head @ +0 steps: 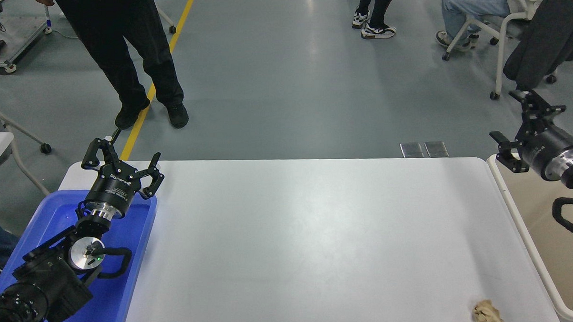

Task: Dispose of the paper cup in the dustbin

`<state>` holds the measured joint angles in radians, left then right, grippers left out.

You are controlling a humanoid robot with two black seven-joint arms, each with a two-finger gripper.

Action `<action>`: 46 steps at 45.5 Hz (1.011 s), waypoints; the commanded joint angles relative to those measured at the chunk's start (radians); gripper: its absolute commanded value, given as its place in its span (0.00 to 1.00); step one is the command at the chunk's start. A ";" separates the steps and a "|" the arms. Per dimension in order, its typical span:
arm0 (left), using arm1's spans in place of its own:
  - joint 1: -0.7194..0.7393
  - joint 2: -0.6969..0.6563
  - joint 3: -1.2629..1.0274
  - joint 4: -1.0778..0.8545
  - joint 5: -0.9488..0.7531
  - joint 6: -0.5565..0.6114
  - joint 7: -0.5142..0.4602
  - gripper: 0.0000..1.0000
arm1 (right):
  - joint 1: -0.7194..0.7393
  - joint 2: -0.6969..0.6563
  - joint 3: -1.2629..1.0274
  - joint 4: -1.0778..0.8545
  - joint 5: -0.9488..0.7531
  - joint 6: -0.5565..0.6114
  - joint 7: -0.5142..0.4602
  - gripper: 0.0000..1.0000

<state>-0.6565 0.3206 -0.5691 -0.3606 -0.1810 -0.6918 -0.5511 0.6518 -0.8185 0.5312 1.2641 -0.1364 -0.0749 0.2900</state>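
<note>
No paper cup showing anywhere in this shot, so I'd guess it's already down in the dustbin, which sits directly under and just behind the right end effector. That end effector is empty, fingers spread apart, hanging over the bin's far left corner and pointing up and away toward the floor beyond the counter, which looks to me like the pose you'd see around a drop rather than a reach. Its arm comes in from the right edge, wrist angled upward. A crumpled brown paper wad lies on the counter well to the near side of it, untouched. The left end effector is parked over the blue plastic tray, fingers also apart, holding nothing.
</note>
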 commanded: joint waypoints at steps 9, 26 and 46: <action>0.000 0.000 0.000 -0.001 0.000 0.000 0.000 1.00 | 0.015 0.116 -0.008 0.107 -0.005 -0.071 -0.002 1.00; 0.000 0.000 0.000 0.000 0.000 0.000 0.000 1.00 | 0.109 0.421 -0.013 -0.196 -0.003 -0.120 -0.008 1.00; 0.000 0.000 0.000 0.000 0.000 0.000 0.000 1.00 | 0.129 0.598 0.159 -0.494 0.069 0.070 -0.146 1.00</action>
<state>-0.6565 0.3206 -0.5691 -0.3606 -0.1809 -0.6918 -0.5507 0.7752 -0.3074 0.5959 0.9303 -0.1139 -0.1232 0.2270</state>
